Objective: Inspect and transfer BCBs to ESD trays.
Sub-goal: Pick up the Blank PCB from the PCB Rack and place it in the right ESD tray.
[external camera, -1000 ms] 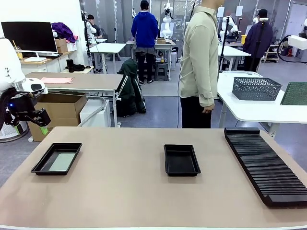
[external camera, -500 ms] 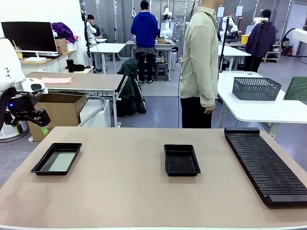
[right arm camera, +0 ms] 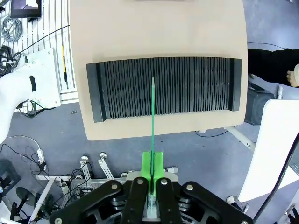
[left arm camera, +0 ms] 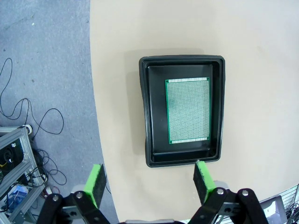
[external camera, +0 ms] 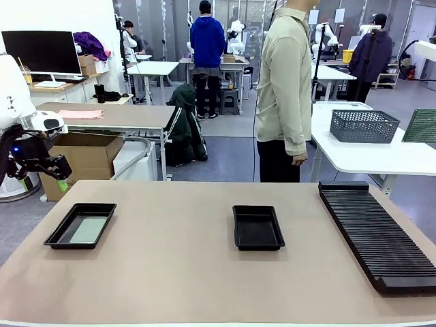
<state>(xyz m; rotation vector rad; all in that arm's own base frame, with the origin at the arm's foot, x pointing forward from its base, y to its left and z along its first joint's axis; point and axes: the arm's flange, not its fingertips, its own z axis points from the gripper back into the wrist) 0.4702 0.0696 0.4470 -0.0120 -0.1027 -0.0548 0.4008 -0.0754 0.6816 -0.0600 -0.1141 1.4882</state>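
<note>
A black ESD tray [external camera: 58, 235] at the table's left holds one green BCB [external camera: 88, 229]. In the left wrist view that tray [left arm camera: 145, 112] and its BCB [left arm camera: 188, 111] lie below my left gripper [left arm camera: 149, 182], which hangs open and empty above the table's left edge [external camera: 60, 178]. A second ESD tray [external camera: 257, 227] sits empty mid-table. My right gripper [right arm camera: 153, 161] is shut on another BCB [right arm camera: 153, 112], seen edge-on high above the rack. The same BCB [external camera: 420, 126] shows at the front view's right edge.
A long black slotted rack [external camera: 378, 235] lies along the table's right side, seen from above in the right wrist view [right arm camera: 196, 86]. A person [external camera: 283, 88] stands at the far side. A white table with a dark basket [external camera: 363, 125] stands behind on the right.
The BCB held by my right gripper has shifted slightly up and to the right at the picture's edge. The left arm and both trays have not moved.
</note>
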